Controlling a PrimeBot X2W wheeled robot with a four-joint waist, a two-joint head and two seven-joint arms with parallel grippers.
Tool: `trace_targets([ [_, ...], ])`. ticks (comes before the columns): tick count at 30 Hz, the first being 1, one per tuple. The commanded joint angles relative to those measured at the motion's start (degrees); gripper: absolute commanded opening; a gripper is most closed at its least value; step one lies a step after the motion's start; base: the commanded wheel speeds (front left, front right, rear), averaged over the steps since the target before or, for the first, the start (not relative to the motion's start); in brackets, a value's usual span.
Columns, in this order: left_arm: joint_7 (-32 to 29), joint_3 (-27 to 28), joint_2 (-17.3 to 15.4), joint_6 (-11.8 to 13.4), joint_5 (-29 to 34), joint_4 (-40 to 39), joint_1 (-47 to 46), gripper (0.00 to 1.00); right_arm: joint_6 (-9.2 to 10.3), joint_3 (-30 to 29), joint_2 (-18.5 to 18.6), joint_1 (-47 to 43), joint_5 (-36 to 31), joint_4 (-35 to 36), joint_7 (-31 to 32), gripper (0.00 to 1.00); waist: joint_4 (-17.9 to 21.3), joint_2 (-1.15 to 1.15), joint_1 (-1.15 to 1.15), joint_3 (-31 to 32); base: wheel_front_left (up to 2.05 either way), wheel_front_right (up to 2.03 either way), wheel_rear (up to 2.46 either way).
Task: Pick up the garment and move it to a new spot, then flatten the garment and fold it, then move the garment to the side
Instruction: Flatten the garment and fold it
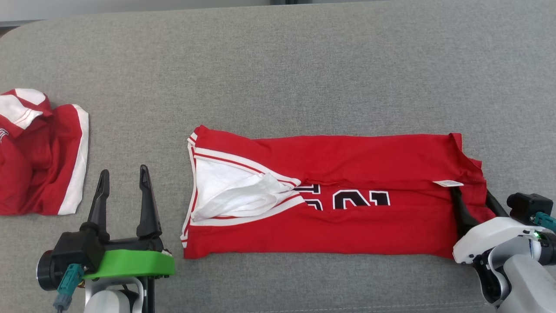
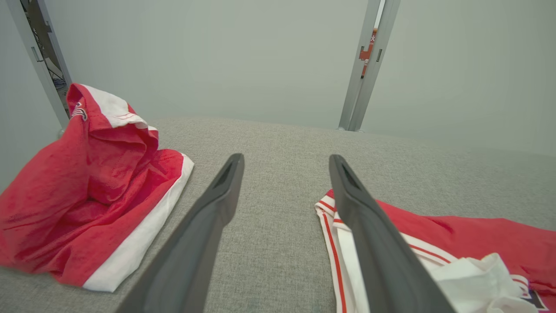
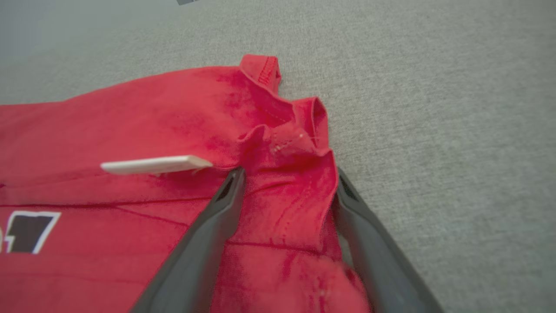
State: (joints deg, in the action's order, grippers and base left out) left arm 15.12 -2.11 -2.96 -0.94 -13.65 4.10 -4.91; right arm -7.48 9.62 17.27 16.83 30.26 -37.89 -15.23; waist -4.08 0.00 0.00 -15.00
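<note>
Two red garments lie on the grey table [image 1: 278,65]. The one that matters is the jersey [image 1: 339,195] in the middle, laid out in a long flat band with its white-trimmed neck opening [image 1: 234,191] toward the robot's left and its hem toward the right. The other, a crumpled red-and-white piece [image 1: 39,161], sits well apart at the far left edge.

By the look of it the flattening is done and the folding is under way: the long sides appear to be turned in, with the black number half covered at the seam where they meet. I'd guess the crosswise fold comes next.

The right gripper [image 1: 471,193] is down low at the hem end, fingers apart, one resting on the cloth just below the small white label [image 1: 448,183], the other at the outer edge where the cloth meets the table. The bunched hem corner lies between them, not yet pinched. The next move calls for closing on every layer there, or the fold will come apart when lifted.

The left gripper [image 1: 124,174] hangs above bare table just beside the neck end, fingers spread and pointing away from the robot, holding nothing.
</note>
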Motion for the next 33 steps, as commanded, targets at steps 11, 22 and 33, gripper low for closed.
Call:
trace_targets([
  [11,0.02,0.46,0.03,0.98,-0.4,-0.4,1.74,1.0,0.06,-1.73,1.64,1.63,3.18,-1.02,0.11,0.0,0.45,0.0,0.0,1.12,0.0,0.0,0.0],
  [22,0.02,1.81,0.02,0.44,0.76,0.04,3.77,1.0,0.05,-9.11,9.65,-2.12,2.51,-0.97,0.09,0.0,1.73,0.0,0.0,4.07,0.0,0.0,0.0],
  [33,0.02,3.32,0.02,0.41,1.66,0.2,5.21,1.0,0.04,-5.42,7.08,-0.57,-0.33,6.59,0.08,0.0,3.01,0.0,0.0,6.0,0.0,0.0,0.0],
])
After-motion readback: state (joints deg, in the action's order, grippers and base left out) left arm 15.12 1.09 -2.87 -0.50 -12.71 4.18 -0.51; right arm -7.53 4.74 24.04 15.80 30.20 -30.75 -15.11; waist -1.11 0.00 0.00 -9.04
